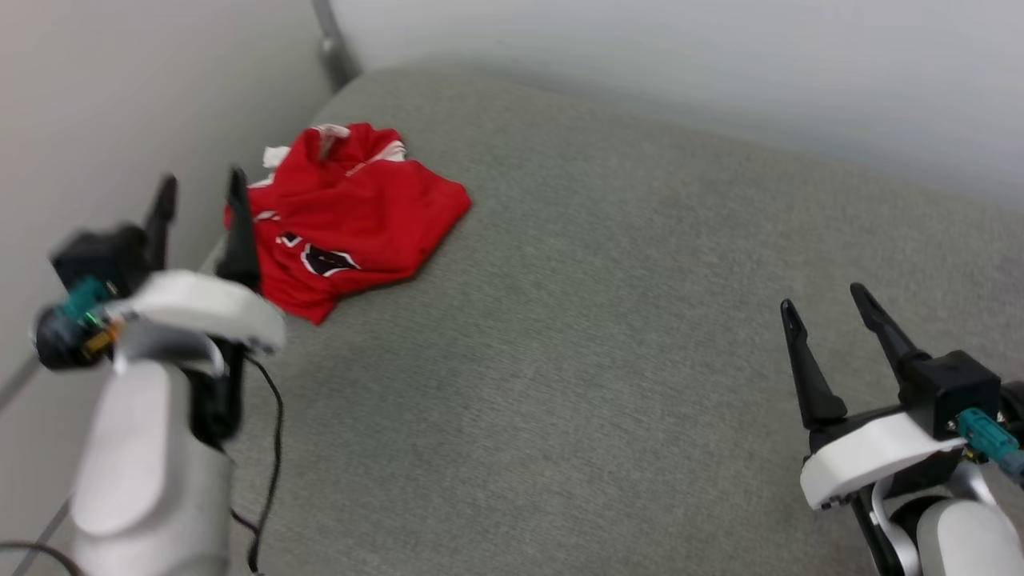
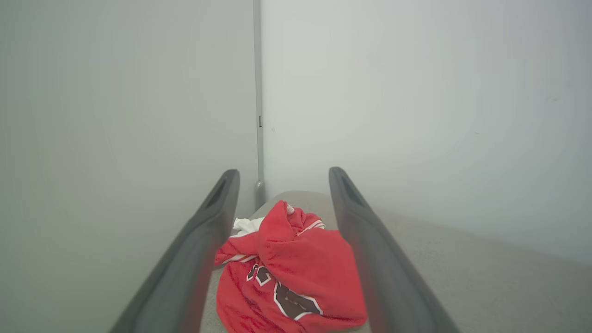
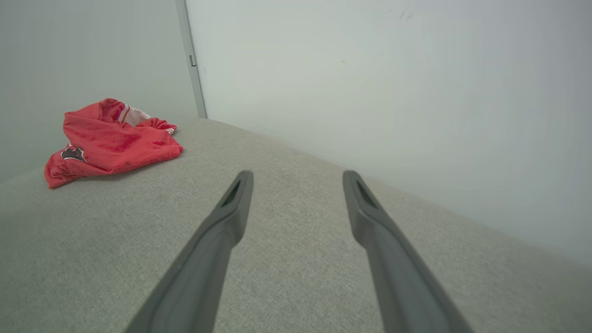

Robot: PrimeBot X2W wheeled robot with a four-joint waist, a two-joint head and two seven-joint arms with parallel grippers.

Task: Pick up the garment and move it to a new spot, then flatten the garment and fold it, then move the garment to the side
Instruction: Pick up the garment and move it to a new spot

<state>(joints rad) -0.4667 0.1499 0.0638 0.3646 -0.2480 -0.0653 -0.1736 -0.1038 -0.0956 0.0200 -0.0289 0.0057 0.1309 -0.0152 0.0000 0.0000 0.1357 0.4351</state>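
A crumpled red garment (image 1: 352, 216) with white sleeve trim and black, white-outlined lettering lies on a grey fabric-covered table (image 1: 600, 360), at about 10 o'clock in the head view, near the table's far left corner where two pale walls (image 1: 720, 64) meet. The left pincer (image 1: 202, 182) is at 9 o'clock in that view, slightly blurred, with its two dark fingers spread wide and pointing to 12 o'clock. The garment sits just beside it at 2 o'clock, and the nearer finger overlaps the cloth's left edge; whether they touch cannot be told. In the left wrist view the garment (image 2: 286, 268) shows between the spread fingers, toward 6 o'clock. The pale left forearm rises from 7 o'clock. The right pincer (image 1: 824, 300), at 4 o'clock, is also spread and empty, its fingers aimed at 11 o'clock over bare table, with the garment well apart at its 10 o'clock.
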